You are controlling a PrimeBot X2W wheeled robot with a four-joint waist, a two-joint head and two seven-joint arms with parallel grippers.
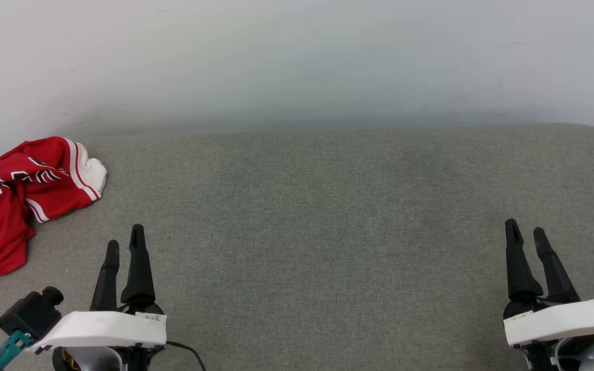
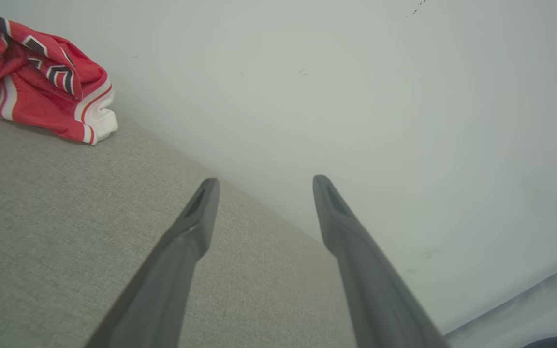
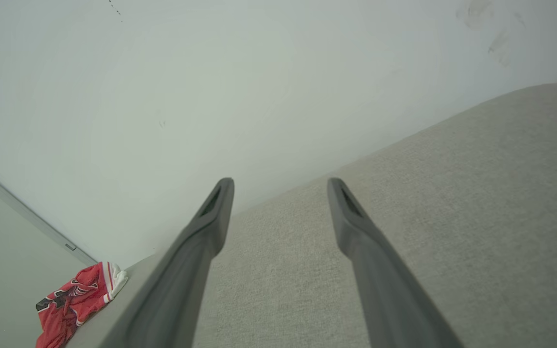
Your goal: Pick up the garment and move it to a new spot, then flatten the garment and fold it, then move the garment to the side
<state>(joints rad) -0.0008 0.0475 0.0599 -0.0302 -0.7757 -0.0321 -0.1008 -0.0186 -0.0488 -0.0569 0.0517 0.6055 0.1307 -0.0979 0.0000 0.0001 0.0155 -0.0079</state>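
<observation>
red garment (image 1: 23, 196) bunched at far left edge of gray cushion (image 1: 317, 232), up-left of left gripper (image 1: 125, 237), near but not touching. right gripper (image 1: 525, 228) well apart across cushion. both spread wide, empty.

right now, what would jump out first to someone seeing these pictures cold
The crumpled red jersey lies at the far left edge of the grey fabric surface, bright against everything pale. Next come the left gripper and right gripper, open and empty at the near corners.
</observation>
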